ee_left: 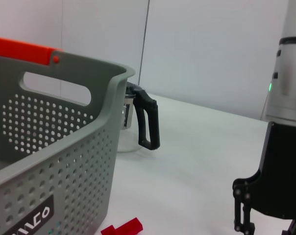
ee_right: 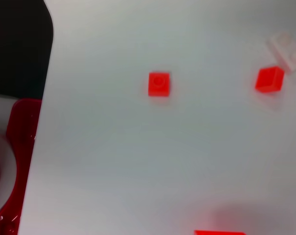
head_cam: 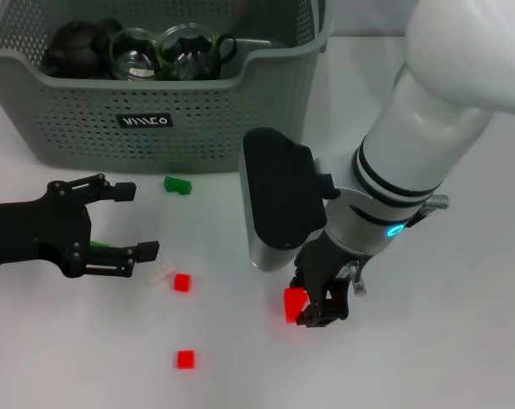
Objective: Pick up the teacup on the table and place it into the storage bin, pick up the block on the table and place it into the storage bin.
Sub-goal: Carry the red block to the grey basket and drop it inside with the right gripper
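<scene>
1. A red block [head_cam: 293, 303] sits on the white surface [head_cam: 462, 341], gripped between the fingers of the right pincer [head_cam: 319, 308], which reaches down on it in front of the storage bin [head_cam: 155, 119].
2. The bin stands at the back of the surface and already holds a dark teapot [head_cam: 77, 48] and glass cups [head_cam: 168, 53].
3. Loose pieces lie apart: two small red blocks [head_cam: 182, 283] [head_cam: 185, 359], a clear block [head_cam: 160, 274], a green block [head_cam: 177, 185] near the bin's front wall.
4. The left pincer [head_cam: 125, 221] hovers low on the left, fingers spread wide, holding nothing.
</scene>
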You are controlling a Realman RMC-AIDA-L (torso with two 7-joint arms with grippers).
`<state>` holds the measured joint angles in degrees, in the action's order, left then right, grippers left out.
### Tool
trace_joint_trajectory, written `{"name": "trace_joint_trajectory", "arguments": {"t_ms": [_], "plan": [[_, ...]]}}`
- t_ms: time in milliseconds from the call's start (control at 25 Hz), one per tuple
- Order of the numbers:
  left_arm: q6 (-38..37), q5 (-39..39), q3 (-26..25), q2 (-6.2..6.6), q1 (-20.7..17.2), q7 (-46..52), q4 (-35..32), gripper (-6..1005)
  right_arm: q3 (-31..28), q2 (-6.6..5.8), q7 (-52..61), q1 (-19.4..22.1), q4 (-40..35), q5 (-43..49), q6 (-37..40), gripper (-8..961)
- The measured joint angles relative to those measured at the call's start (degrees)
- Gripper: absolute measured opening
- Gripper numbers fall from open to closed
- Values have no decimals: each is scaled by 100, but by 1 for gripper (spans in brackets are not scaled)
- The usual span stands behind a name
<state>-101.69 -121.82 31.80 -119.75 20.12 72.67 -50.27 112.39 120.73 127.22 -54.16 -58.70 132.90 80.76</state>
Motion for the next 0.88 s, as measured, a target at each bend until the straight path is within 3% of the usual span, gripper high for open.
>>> {"name": "trace_joint_trajectory", "arguments": {"t_ms": [200, 440, 600, 760, 840, 880], "plan": [[2, -1, -22, 20, -32, -7, -15, 951, -375, -30, 90, 10, -375, 13, 417, 419], [44, -92, -266, 90, -100, -99, 3, 951, -1500, -35, 101, -20, -1261, 22, 1245, 415], [98, -97, -342, 123, -224, -165, 9, 951, -2291, -35, 55, -386, -1538, 83, 1342, 416], [108, -95, -387, 120, -249, -253, 9, 951, -2853, -31, -272, -972, -1254, 95, 625, 416], [109, -95, -385, 114, -241, -259, 9, 951, -3020, -30, -535, -1273, -854, 92, -148, 417], [108, -97, -382, 108, -216, -261, 9, 951, -3145, -21, -820, -1573, -260, 51, -1006, 417]]}}
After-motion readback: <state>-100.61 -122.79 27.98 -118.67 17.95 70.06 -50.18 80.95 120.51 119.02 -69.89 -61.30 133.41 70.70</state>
